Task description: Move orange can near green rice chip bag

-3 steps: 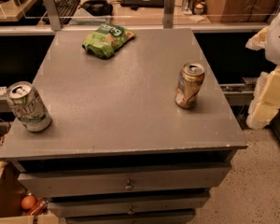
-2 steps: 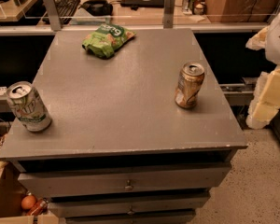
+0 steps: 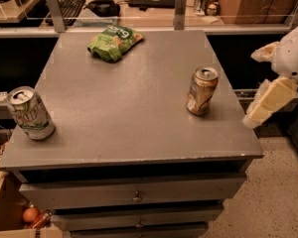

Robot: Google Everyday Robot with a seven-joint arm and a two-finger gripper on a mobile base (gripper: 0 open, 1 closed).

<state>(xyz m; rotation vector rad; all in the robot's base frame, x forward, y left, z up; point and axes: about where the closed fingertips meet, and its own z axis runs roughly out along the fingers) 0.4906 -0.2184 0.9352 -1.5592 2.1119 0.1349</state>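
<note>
Nothing on the table has moved since the earlier frames: the orange can (image 3: 202, 90) stands upright right of centre on the grey table (image 3: 124, 103), well apart from the green rice chip bag (image 3: 115, 42) lying near the far edge in the upper left. Off the table's right edge, near the orange can, hangs the gripper (image 3: 270, 95); nothing shows in its hold, and it is fully open. A white-and-green can (image 3: 31, 113) stands at the left edge.

The pincer (image 3: 268, 98) has edged in toward the table (image 3: 139, 133) edge nearest the orange can (image 3: 201, 90).
</note>
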